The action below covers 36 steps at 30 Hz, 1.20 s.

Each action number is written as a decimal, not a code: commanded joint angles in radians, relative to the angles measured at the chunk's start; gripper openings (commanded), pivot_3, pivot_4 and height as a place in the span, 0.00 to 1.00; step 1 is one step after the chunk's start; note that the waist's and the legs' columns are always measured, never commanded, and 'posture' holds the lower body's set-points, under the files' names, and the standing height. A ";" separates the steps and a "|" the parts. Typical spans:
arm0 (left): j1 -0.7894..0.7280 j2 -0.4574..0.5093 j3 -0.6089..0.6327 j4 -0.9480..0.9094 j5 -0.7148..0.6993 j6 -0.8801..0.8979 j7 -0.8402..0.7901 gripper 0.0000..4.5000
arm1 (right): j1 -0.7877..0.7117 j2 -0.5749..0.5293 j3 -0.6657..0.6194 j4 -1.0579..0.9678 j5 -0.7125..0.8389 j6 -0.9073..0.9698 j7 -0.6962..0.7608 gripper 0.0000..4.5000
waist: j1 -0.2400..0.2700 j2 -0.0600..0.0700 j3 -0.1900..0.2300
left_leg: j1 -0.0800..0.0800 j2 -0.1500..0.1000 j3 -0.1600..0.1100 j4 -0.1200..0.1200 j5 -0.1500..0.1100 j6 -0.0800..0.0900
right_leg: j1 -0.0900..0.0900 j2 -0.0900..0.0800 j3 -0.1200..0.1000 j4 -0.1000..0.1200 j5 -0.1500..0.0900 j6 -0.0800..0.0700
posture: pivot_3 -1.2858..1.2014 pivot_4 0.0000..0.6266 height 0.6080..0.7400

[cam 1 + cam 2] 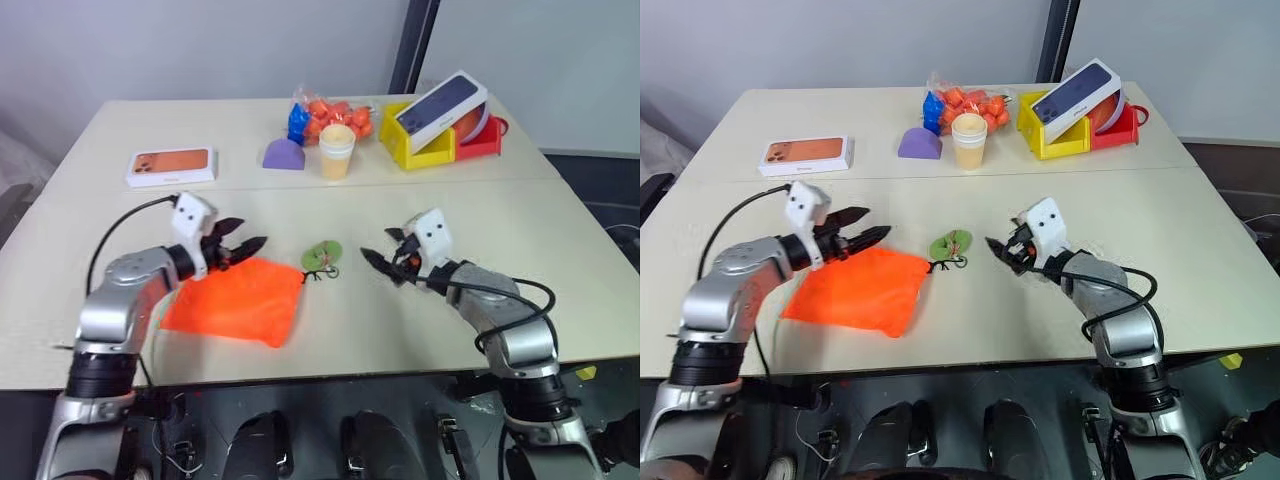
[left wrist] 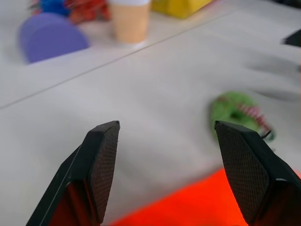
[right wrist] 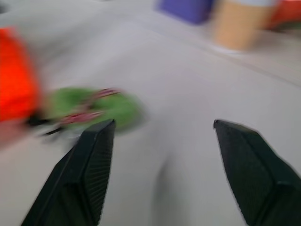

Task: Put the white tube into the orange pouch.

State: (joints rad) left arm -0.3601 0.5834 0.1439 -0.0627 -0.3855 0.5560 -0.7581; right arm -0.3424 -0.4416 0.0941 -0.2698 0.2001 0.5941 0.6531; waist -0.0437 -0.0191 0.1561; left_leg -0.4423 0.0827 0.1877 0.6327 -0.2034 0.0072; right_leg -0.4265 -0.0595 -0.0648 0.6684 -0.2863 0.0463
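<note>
Pouch: I see the orange pouch (image 1: pixel 238 300) lying flat on the near table, in front of my left arm; its long side runs left to right, one corner toward the green tag.
Tube: I cannot make out the white tube in any view, so I cannot say which way it points.
Tag: the round green tag (image 1: pixel 322 255) lies just beside the pouch's far right corner, with a short black cord (image 1: pixel 318 271) next to it.
Left gripper: my left gripper (image 1: pixel 243 246) hangs over the pouch's far edge, fingers spread apart, nothing between them.
Right gripper: my right gripper (image 1: pixel 385 253) sits to the right of the tag, apart from it, fingers spread and empty.
Table: two pale beige tables (image 1: pixel 470 215) pushed together, a seam running across.
Far table: a white box with an orange phone picture (image 1: pixel 171 166) on the left; a purple block (image 1: pixel 284 154), a pale cup (image 1: pixel 336 151), a bag of orange pieces (image 1: pixel 330 113) and yellow and red bins (image 1: pixel 428 145) holding a phone box (image 1: pixel 440 108).
Room: a plain grey wall (image 1: pixel 200 45) behind, with a dark post (image 1: pixel 414 45).
</note>
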 commanded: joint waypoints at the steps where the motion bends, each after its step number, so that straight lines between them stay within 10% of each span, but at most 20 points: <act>1: 0.045 0.037 0.046 -0.054 -0.016 -0.021 -0.011 0.76 | -0.057 -0.008 0.066 0.014 -0.015 -0.044 0.048 0.76 | 0.000 0.000 0.000 | 0.000 0.000 0.000 0.000 0.000 0.000 | 0.000 0.000 0.000 0.000 0.000 0.000 | 0.52 0.24 1.00; 14: 0.220 0.037 0.092 -0.166 -0.086 -0.019 -0.008 0.76 | -0.278 0.081 0.230 0.454 -0.152 -0.258 0.116 0.76 | 0.000 0.000 0.000 | 0.000 0.000 0.000 0.001 0.000 0.000 | 0.000 -0.001 0.000 0.000 0.000 0.000 | 0.52 0.24 1.00; 22: 0.225 0.033 0.105 -0.175 -0.109 -0.018 0.012 0.76 | -0.222 0.059 0.174 0.374 -0.120 -0.213 0.137 0.01 | 0.003 0.000 0.000 | 0.000 0.000 0.000 0.001 0.000 0.000 | 0.000 -0.001 0.000 0.000 0.000 0.000 | 0.52 0.24 1.00; 36: 0.062 -0.016 -0.020 -0.097 -0.134 0.004 -0.063 0.76 | 0.027 -0.088 -0.135 -0.128 0.144 0.020 0.109 0.01 | 0.009 -0.001 0.000 | 0.000 0.000 0.000 0.002 -0.001 0.002 | 0.001 -0.002 0.000 0.000 0.000 0.000 | 0.52 0.24 1.00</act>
State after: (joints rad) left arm -0.2708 0.5727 0.1414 -0.1561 -0.4943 0.5614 -0.7945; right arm -0.3137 -0.5248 -0.0019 -0.3527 0.3182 0.6052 0.7839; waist -0.0346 -0.0197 0.1559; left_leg -0.4423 0.0823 0.1873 0.6344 -0.2047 0.0092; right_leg -0.4255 -0.0615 -0.0651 0.6683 -0.2861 0.0458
